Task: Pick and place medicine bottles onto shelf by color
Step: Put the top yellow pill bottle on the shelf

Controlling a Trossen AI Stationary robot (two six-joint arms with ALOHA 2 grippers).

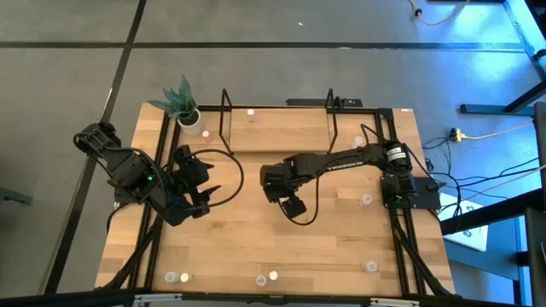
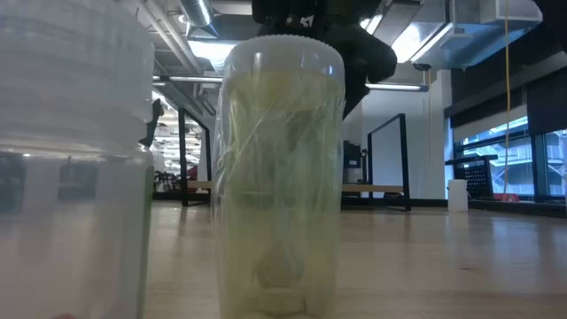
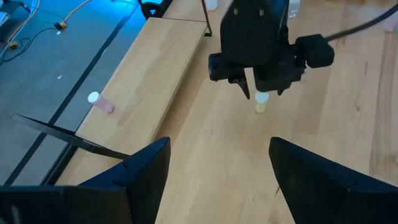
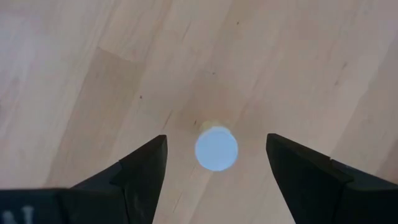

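High view: right gripper (image 1: 290, 203) poised mid-table, pointing down; left gripper (image 1: 205, 198) at the table's left, aimed toward it. Shelf (image 1: 281, 128) along the far edge, one bottle (image 1: 251, 112) on it; more bottles scattered along the near edge and right side.

Low view: yellowish bottle (image 2: 280, 173) close up, dark arm above.

Left wrist view: fingers (image 3: 146, 174) spread wide, nothing between; right gripper (image 3: 260, 93) directly over a yellow bottle (image 3: 262, 102); pink bottle (image 3: 99, 102) standing on the shelf (image 3: 155, 68).

Right wrist view: fingers (image 4: 146, 168) wide apart, straddling the white-capped bottle (image 4: 216, 148) below, not touching.
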